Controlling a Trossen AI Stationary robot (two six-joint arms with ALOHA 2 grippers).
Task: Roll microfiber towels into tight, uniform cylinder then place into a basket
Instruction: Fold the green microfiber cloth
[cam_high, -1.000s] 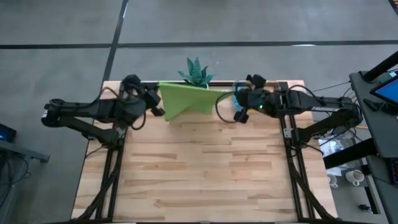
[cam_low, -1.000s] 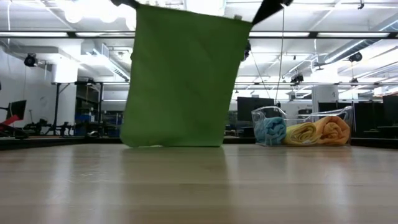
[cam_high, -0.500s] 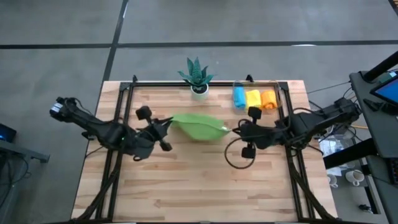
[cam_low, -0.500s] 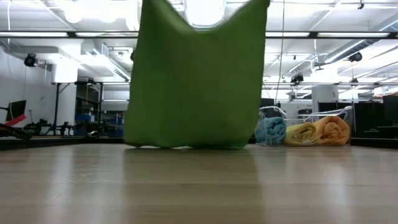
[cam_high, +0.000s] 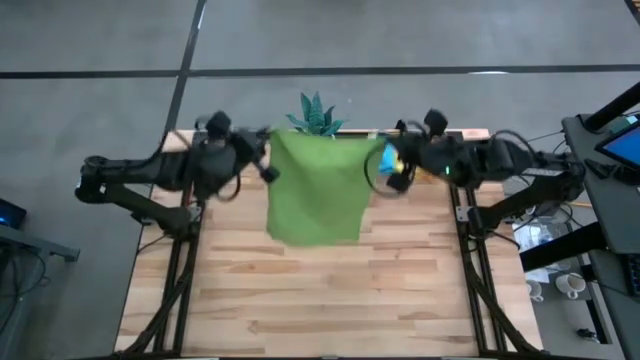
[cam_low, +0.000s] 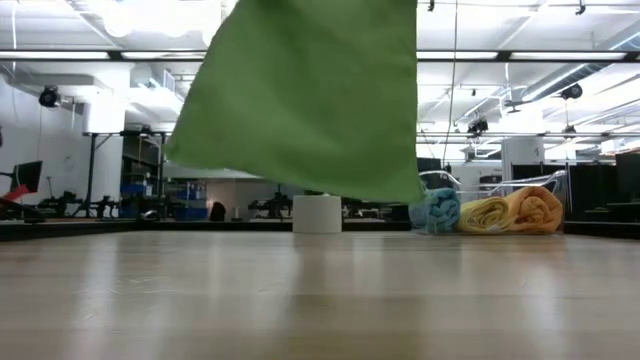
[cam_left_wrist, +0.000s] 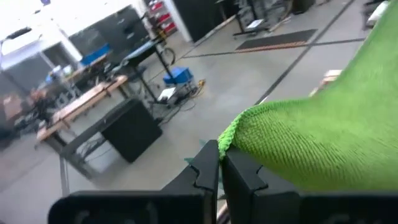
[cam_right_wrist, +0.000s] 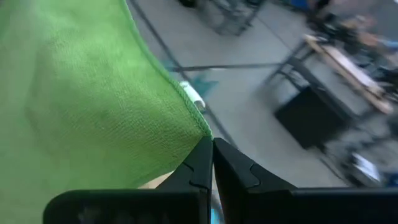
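Wooden counter (cam_high: 320, 290): bare at near side. Green microfiber towel (cam_high: 318, 188): soft, light, limp; hangs clear above far-centre counter, best held by corners. Clear basket (cam_low: 520, 190), far right: holds blue, yellow, orange rolls. Left end effector (cam_left_wrist: 219, 163), right end effector (cam_right_wrist: 211, 149): raised, stretched apart, each clamped on upper towel corner.
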